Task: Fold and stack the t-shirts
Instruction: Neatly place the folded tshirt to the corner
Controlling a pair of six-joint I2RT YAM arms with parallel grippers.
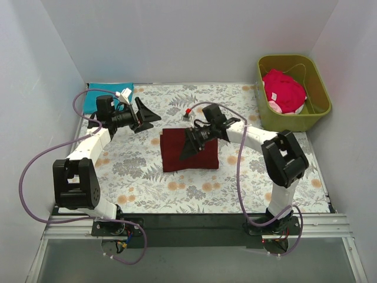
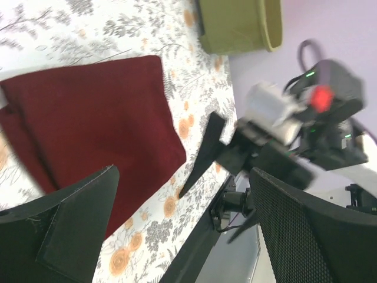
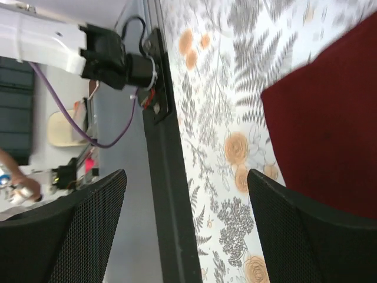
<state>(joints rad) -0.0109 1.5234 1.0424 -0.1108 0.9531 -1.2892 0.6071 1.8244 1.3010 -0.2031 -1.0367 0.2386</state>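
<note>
Both sets of fingers stand wide and empty, the left gripper [image 1: 148,112] to the upper left of the folded maroon t-shirt [image 1: 172,147] at frame centre and the right gripper [image 1: 188,148] over it, where we judge a low pass could snag and undo the fold.

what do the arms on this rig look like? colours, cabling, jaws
The left arm and right arm both have white links with chunky black joint housings. A purple cable loops loosely along each. The jaws are black and wedge-shaped, with mesh-textured inner faces. The right wrist carries a white block beside a red light.
</note>
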